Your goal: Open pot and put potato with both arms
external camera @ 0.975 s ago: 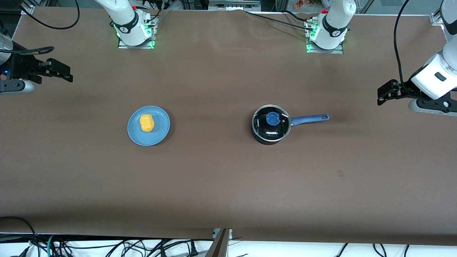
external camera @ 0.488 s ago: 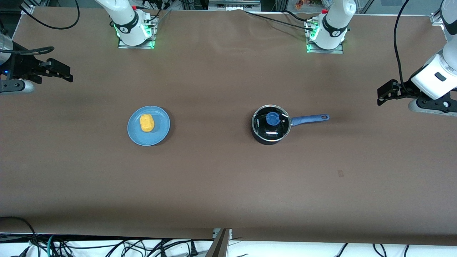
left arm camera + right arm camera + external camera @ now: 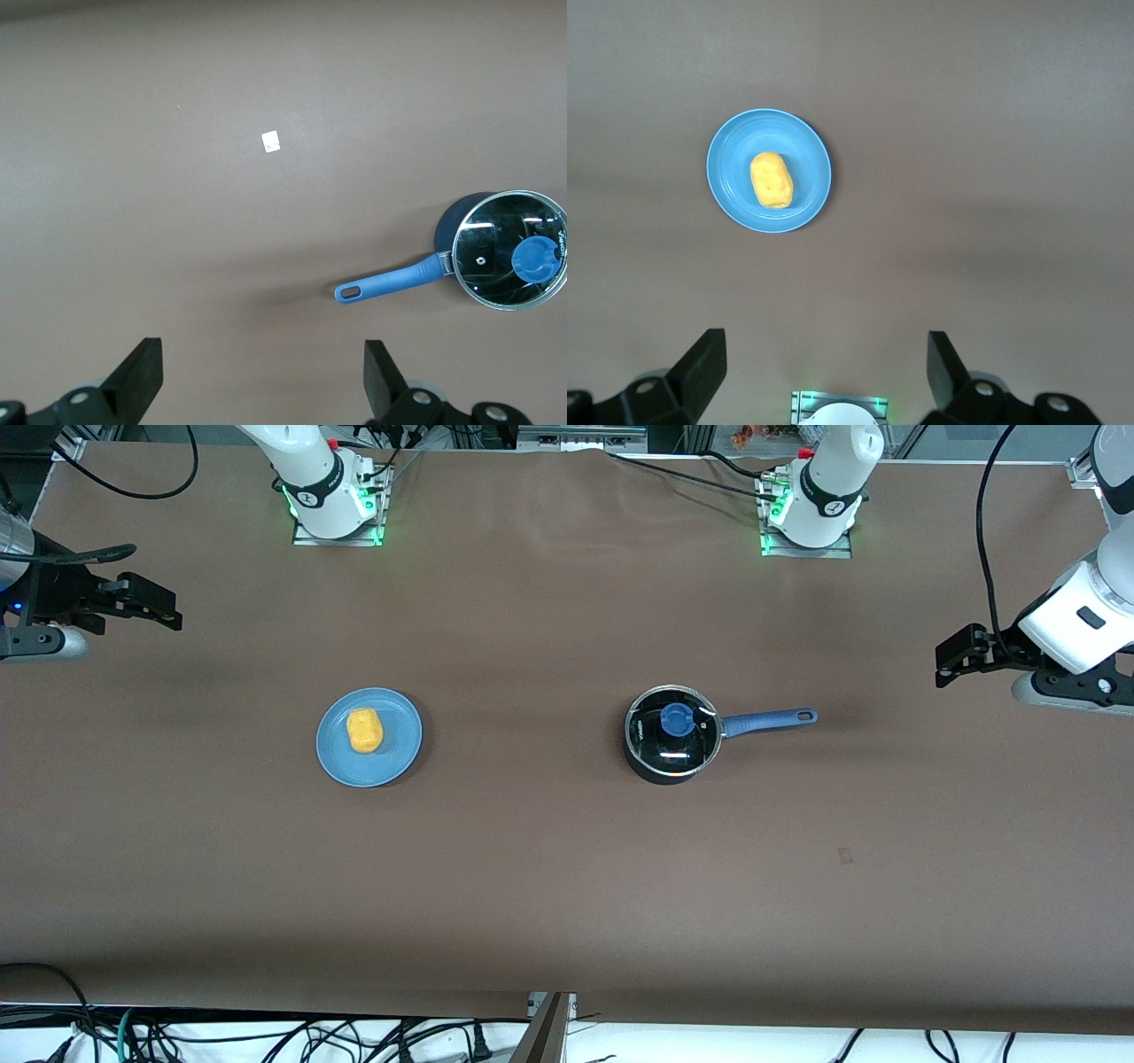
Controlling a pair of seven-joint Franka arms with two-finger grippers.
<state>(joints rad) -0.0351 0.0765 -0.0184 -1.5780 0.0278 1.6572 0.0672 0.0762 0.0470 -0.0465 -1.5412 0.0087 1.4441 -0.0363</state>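
The black pot stands on the brown table toward the left arm's end, its glass lid with a blue knob on it and its blue handle pointing to that end. It also shows in the left wrist view. The yellow potato lies on a blue plate toward the right arm's end, and shows in the right wrist view. My left gripper is open and empty, up over the table's left-arm end. My right gripper is open and empty over the right-arm end.
The two arm bases stand along the edge farthest from the front camera. A small pale mark lies on the table nearer to the front camera than the pot handle. Cables hang at the table's near edge.
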